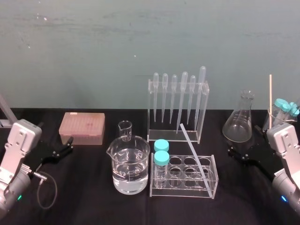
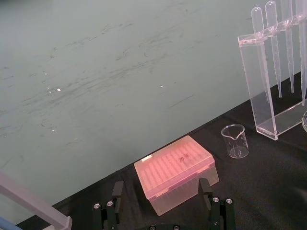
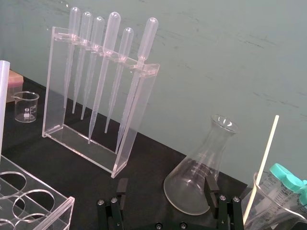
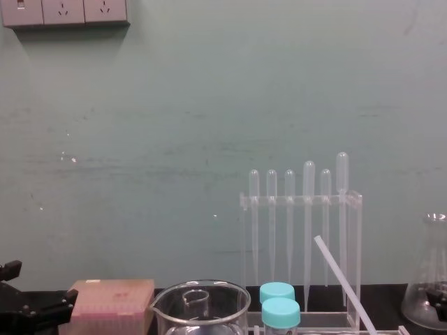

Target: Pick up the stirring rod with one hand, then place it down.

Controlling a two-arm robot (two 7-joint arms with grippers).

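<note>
Nearest you, your left hand (image 1: 69, 144) rested low on the black surface (image 1: 93, 201) at the left. It lay level and pointed toward the pink tip box (image 1: 82, 128). Its fingers (image 2: 117, 190) were spread apart with nothing between them. Your right hand (image 1: 243, 146) sat low on the right, aimed at the Erlenmeyer flask (image 1: 240, 121). Its fingers (image 3: 122, 188) were likewise spread and gripped nothing.

Between the two hands stood a clear test tube rack (image 1: 183, 194) with two teal-capped tubes (image 1: 161, 158) at its left end. Just to its left was a large beaker (image 1: 114, 157) partly filled with clear liquid.

The stirring rod (image 1: 194, 152) stood tilted in that rack, well apart from both hands. It was a straight, translucent whitish rod of even thickness. Its lower end sat down in a hole at the rack's front right, and its upper end leaned back and to the left. Through the acrylic you could not tell exactly where the lower tip rested. In the chest view the bottom edge cut off the rod's lower end.

Behind the rack stood a small beaker (image 1: 125, 130) and a clear pipette stand (image 1: 177, 133) holding six pipettes (image 1: 184, 93). You could not tell whether the rod's top touched the stand.
</note>
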